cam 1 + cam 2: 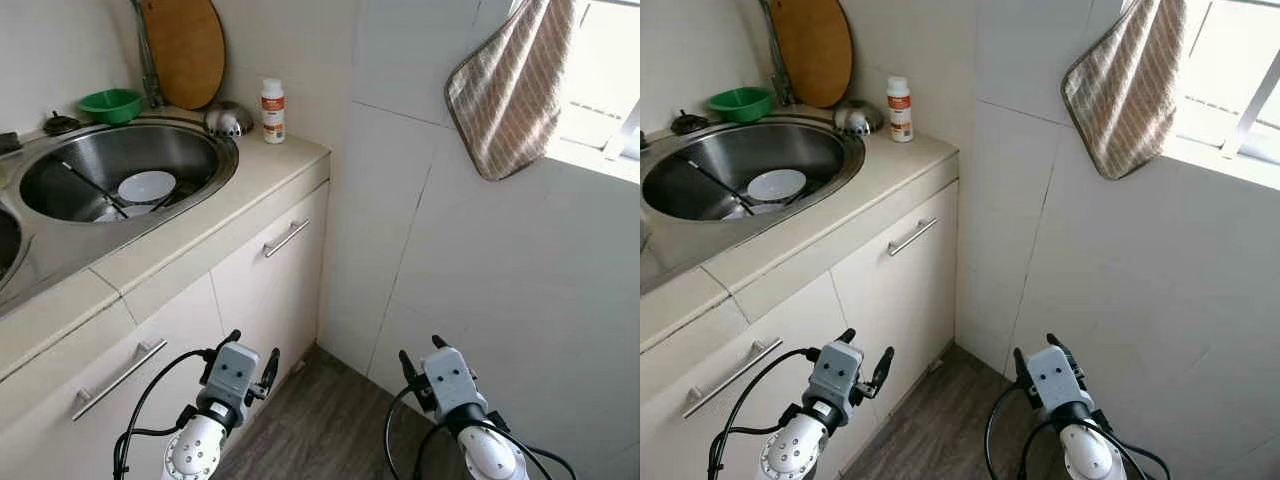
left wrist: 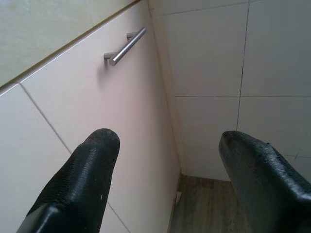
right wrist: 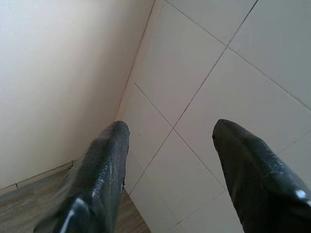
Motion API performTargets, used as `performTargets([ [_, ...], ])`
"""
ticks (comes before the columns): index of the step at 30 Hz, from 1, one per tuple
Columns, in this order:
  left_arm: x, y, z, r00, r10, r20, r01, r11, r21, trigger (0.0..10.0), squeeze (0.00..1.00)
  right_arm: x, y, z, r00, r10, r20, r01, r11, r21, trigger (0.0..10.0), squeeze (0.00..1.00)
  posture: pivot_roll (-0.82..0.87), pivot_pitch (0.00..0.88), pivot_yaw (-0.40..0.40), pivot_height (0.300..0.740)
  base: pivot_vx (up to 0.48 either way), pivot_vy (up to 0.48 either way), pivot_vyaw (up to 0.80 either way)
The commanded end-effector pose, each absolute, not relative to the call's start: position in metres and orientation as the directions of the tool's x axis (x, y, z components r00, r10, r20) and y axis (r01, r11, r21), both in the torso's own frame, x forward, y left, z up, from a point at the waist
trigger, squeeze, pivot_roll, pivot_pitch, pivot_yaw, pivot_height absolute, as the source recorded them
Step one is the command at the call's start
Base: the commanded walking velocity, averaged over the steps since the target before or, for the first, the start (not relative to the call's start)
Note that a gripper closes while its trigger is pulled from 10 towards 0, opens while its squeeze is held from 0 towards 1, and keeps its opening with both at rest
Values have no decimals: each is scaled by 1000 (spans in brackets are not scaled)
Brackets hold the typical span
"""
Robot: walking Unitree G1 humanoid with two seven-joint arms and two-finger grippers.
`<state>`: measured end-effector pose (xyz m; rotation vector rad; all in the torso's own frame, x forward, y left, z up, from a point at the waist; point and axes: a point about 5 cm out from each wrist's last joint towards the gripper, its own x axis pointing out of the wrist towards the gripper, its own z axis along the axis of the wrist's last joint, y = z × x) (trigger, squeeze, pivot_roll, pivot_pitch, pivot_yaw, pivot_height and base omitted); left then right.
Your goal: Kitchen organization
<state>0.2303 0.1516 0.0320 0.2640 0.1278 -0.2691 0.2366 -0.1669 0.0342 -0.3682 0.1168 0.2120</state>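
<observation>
Counter [image 1: 205, 225] runs along the left into the tiled corner; cabinets [image 1: 265, 290] below, bar handles shut.
Sink [image 1: 205, 170] is set in the counter and holds what's left to sort: white plate [image 1: 146, 185] lying flat at the bottom with a couple of dark utensils [image 1: 95, 188] leaning across it. Likely parked there for washing.
Cutting board [image 1: 185, 45] propped upright on the back wall, probably to dry.
Towel [image 1: 510, 85] hangs by the window on the right, clear of the wet zone.
Green bowl [image 1: 110, 104] on the rim behind the sink; white bottle [image 1: 272, 110] upright at the counter's back corner, a metal strainer-like thing [image 1: 228, 119] just beside it.
Left gripper [image 1: 250, 360] and right gripper [image 1: 420, 362]: both low in front of the cabinets, fingers spread, carrying nothing, well apart from the sink. Judgement: nothing started, approach pending.
</observation>
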Motion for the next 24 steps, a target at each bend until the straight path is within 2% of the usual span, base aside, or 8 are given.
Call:
performTargets([
  [1,230,152,30,951,-250,-180,290,923,251,10000,0,238,-168,36,974,181,-138,-218,916,-337,10000,0,30,0,-3,740,0,-480,0],
  [6,230,152,30,952,-249,-179,289,924,249,10000,0,238,-168,35,974,178,-143,-217,917,-334,10000,0,31,0,-4,740,0,-480,0],
  [18,230,151,30,952,-251,-175,289,926,243,10000,0,238,-169,35,974,174,-146,-214,921,-325,10000,0,30,0,-4,740,0,-480,-795],
  [24,229,151,32,955,-253,-155,283,932,228,10000,0,238,-169,35,974,179,-142,-217,920,-326,10000,0,31,0,-6,740,0,0,0],
])
